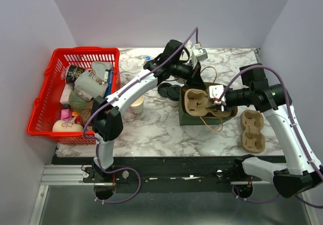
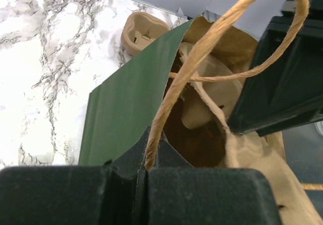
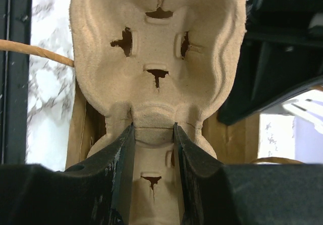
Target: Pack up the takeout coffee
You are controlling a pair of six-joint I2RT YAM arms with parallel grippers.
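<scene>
Currently the takeout coffee (image 1: 175, 95), a small pale cup under a black lid, stands on the marble surface (image 1: 151, 129) just left of the green paper bag (image 1: 202, 119). It is not yet packed. My left arm reaches past behind it, so the overhead view shows the cup clear of the arm.

At the bag's far edge, the left gripper (image 2: 146, 172) is clenched on the bag's twine handle (image 2: 202, 48), holding the mouth open. The right gripper (image 3: 154, 134) grasps a pulp cup carrier (image 3: 159, 58) by its narrow waist. The carrier sits in the bag's mouth, partly inside.

Further out, a second carrier (image 1: 252, 130) lies on the right of the surface. A plain cream cup (image 1: 136, 104) without a lid stands left of the coffee. A red basket (image 1: 43, 96) of assorted items sits at the far left.

As I judge it, the main risk is the carrier's wide end catching on the paper edge. Pushing then could tear the bag or pull the handle out of the left gripper. The bag could also slide or tip left into the coffee, which stands very close, and knock it over. The thin twine may slip if the bag takes any load. I cannot tell how firmly the bag's base is planted.
</scene>
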